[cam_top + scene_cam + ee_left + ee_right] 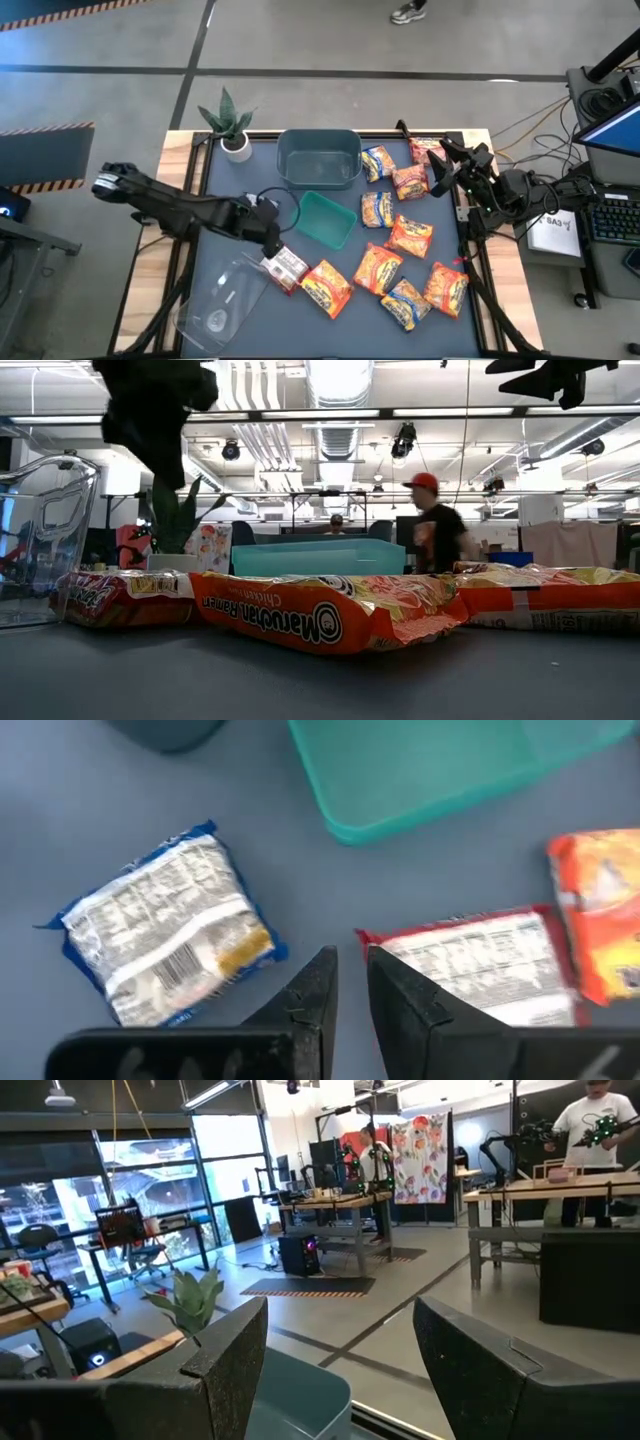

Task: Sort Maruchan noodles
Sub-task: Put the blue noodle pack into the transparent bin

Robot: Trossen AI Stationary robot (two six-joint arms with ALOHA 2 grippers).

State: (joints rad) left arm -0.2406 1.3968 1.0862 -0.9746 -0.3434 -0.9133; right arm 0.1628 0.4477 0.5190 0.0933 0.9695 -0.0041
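Note:
Several Maruchan noodle packets (405, 265) lie flat on the table's right half, mostly orange-red. A dark red-and-white packet (287, 265) and an orange one (327, 288) lie near the front middle. My left gripper (272, 246) hangs above the table, pointing steeply down, fingers nearly together with nothing between them (350, 982). Below it, the left wrist view shows a blue-edged packet (165, 935) and the red packet (480, 965), both lying back side up. My right gripper (440, 162) waits high at the table's right edge, open and level (340, 1330).
A grey-teal tub (320, 158) stands at the far middle, with a small green tray (325, 220) in front of it. A clear plastic container (222, 298) sits at the near left and a potted plant (232, 128) at the far left. A person walks behind the table (435, 525).

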